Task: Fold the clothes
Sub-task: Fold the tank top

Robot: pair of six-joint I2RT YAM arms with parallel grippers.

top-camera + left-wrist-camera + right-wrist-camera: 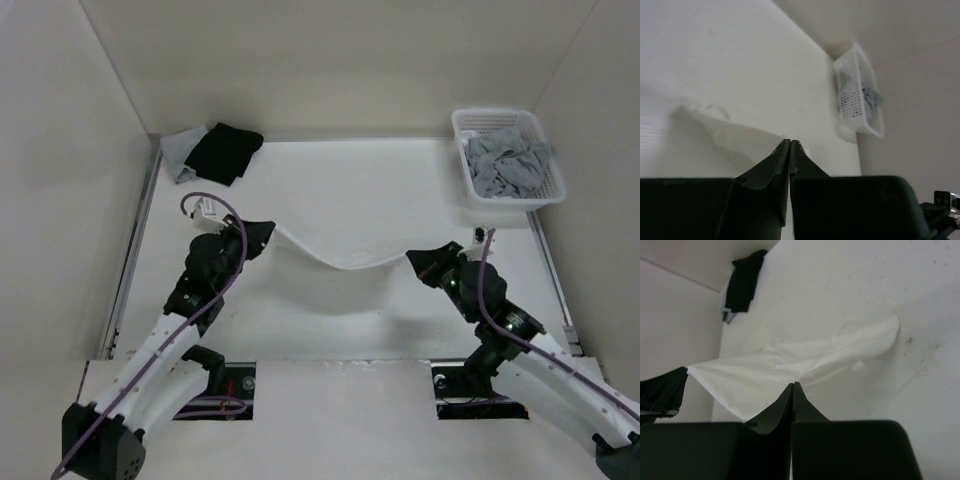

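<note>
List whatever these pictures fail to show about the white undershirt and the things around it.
- Top view: the white thin-fabric sleeveless undershirt blends into the white table; its far outline and straps are lost.
- Left wrist view: blurred; the left end effector covers its own pinch point.
- Top view: grey garments in the white plastic basket are too small to count.

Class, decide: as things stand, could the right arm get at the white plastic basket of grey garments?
Probably yes: nothing stands between the right gripper and the white plastic basket, but its jaws are shut on the thin white undershirt.
</note>
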